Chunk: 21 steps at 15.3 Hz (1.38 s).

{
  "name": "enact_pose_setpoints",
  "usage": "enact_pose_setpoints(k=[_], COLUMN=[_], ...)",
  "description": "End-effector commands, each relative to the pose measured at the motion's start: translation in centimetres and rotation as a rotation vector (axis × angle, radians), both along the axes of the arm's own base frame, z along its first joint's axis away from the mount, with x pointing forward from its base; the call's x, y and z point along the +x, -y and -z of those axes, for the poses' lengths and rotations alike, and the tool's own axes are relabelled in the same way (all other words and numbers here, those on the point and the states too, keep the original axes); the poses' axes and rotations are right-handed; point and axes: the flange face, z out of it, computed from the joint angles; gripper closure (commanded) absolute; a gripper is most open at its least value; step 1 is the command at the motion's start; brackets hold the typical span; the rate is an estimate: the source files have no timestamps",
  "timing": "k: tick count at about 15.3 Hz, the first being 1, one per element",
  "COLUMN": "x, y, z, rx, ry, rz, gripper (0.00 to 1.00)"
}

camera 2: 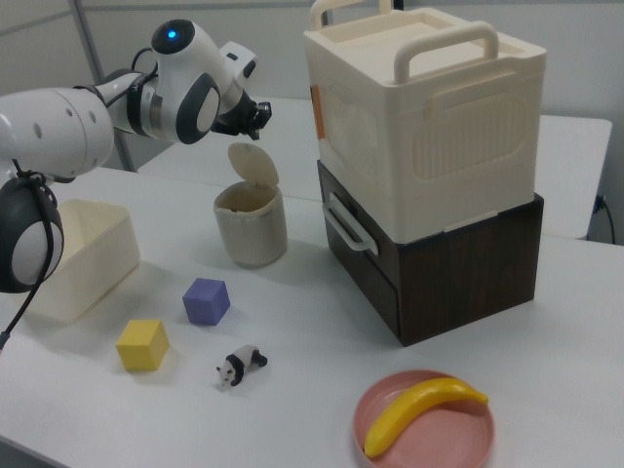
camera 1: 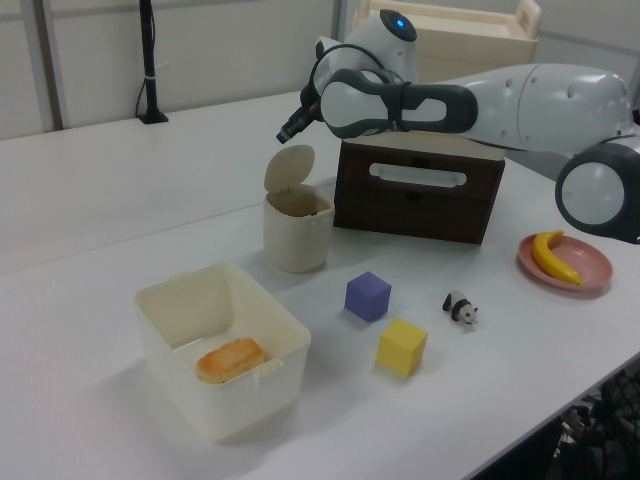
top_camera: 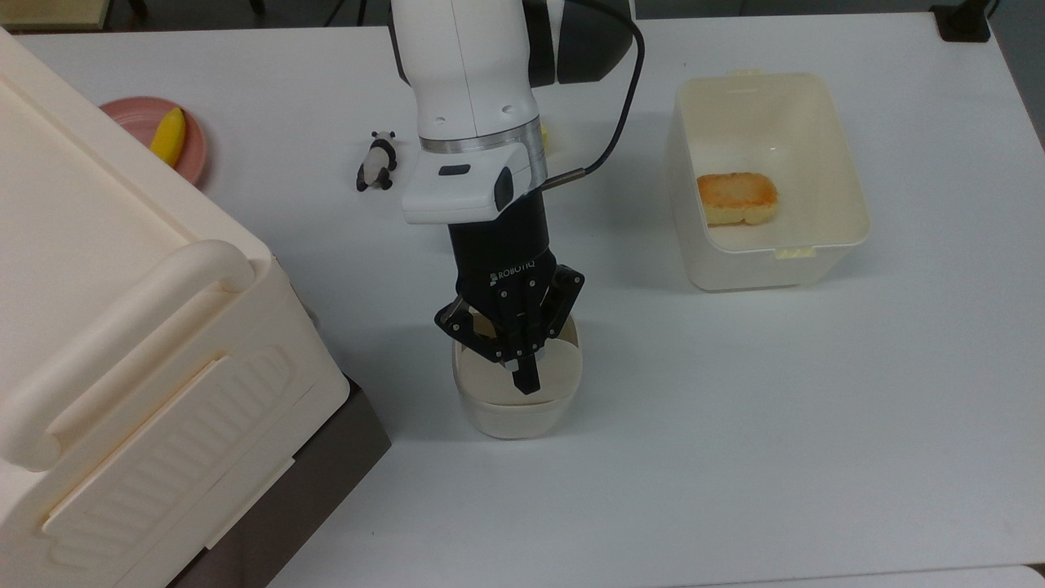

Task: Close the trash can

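Largest item: the ribbed cream box point(camera 2: 424, 117) with handle is sitting on a dark brown drawer unit point(camera 2: 439, 263), filling the top view's left point(top_camera: 122, 327). The white table point(top_camera: 735, 449) is carrying everything else.

The lidless cream tub point(top_camera: 767, 180) is standing at the top view's right with a piece of toast point(top_camera: 736, 198) lying inside.

The trash can point(top_camera: 517, 388) is standing upright on the table near the top view's centre, just beside the drawer unit's corner. Its long axis is running vertical. In the left view the trash can point(camera 1: 297, 230) is showing its flap lid point(camera 1: 289, 168) standing up, hinged at the far rim, mouth open and facing up. In the right view the lid point(camera 2: 253, 166) is rising from the far rim.

I am holding my gripper point(top_camera: 524, 376) over the can, tips pointing down the top view toward the raised lid. My fingers are looking drawn together, gripping nothing. In the left view my gripper point(camera 1: 286, 130) is hanging above the lid's top edge, apart from it; whether it is touching, I cannot tell from the top view.

Smaller items: pink plate point(camera 2: 424, 424) bearing a banana point(camera 2: 421, 409); purple cube point(camera 1: 368, 296); yellow cube point(camera 1: 402, 346); toy panda point(top_camera: 376, 160)
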Motion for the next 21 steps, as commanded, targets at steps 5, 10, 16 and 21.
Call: enact_pose_setpoints(k=[5,10,16,21], x=[-0.5,-1.1,-2.0,-2.5], y=[-2.0,-2.9,-3.1,-3.3], z=[0.1,0.2,-1.0,-2.6], rx=[-0.013,0.005,-0.006,0.004], ry=[-0.055,-0.114,-0.149,-0.135], rz=[0.057,0.134,0.226,0.240], gripper=[1.00,1.00,1.00,1.00])
